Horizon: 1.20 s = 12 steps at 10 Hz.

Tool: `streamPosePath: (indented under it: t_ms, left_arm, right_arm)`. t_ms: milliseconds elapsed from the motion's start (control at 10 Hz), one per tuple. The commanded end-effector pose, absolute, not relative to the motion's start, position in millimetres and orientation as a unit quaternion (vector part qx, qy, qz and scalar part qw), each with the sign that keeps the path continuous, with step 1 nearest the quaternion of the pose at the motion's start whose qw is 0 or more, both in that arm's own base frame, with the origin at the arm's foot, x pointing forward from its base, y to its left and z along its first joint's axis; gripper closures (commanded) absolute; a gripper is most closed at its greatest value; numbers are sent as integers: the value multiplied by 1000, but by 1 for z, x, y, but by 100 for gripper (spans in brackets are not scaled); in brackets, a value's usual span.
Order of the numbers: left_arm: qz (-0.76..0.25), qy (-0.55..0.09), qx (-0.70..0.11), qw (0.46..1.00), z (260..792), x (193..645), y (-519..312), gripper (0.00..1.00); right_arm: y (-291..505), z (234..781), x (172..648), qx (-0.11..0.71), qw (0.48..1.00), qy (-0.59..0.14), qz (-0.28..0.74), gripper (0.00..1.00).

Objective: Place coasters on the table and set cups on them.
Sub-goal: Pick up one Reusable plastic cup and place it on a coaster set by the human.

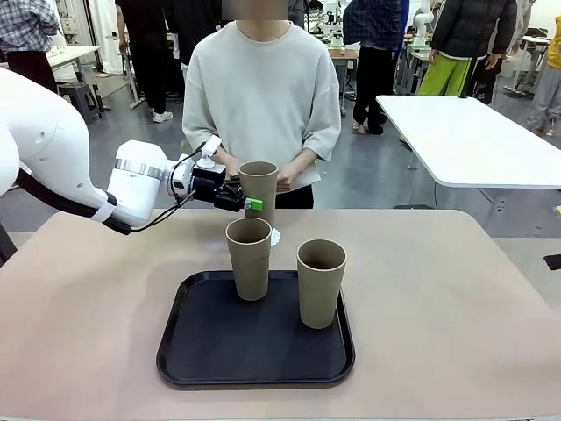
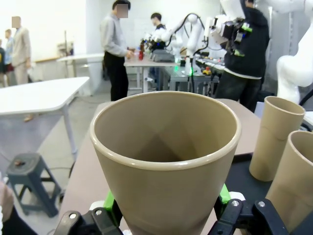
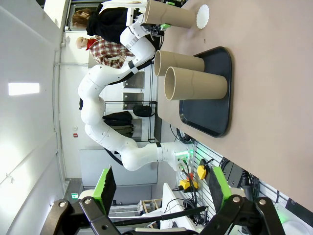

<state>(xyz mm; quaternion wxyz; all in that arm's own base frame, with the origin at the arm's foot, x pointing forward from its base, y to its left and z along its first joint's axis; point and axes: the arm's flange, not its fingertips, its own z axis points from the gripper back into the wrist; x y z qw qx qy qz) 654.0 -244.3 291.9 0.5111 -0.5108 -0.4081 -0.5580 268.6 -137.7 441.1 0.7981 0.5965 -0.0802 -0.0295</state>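
My left gripper (image 1: 249,203) is shut on a tan cup (image 1: 259,186) and holds it upright near the table's far edge, in front of the person. In the left wrist view this cup (image 2: 166,156) sits between the green pads (image 2: 110,203). A white lacy coaster (image 1: 275,236) lies on the beige table (image 1: 456,298) just below the held cup; whether they touch I cannot tell. Two more cups (image 1: 249,257) (image 1: 321,281) stand on the black tray (image 1: 254,360). My right gripper (image 3: 161,191) is open and holds nothing, high above the table. From there I see the coaster (image 3: 203,16) and the held cup (image 3: 171,14).
The person stands at the far side with both hands held close to the body, right behind the held cup. A white table (image 1: 473,140) stands behind on the right. Bare tabletop lies left and right of the tray.
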Motion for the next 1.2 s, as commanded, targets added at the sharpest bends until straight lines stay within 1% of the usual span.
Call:
streamPosePath:
  t_ms: [0, 500, 700, 1100]
  left_arm:
    - [-566, -410, -511, 500, 286, 665, -246, 13]
    - [-569, -412, -512, 494, 269, 672, -246, 13]
    - [-572, -412, -518, 484, 262, 673, -245, 13]
    - [-573, -407, -522, 483, 258, 674, -244, 13]
  right_arm:
    - [-138, 441, 269, 600, 796, -82, -30, 0]
    - [-138, 441, 269, 600, 796, -82, -30, 0]
    - [-138, 441, 269, 600, 796, -82, -30, 0]
    - [-138, 441, 269, 600, 796, -82, -30, 0]
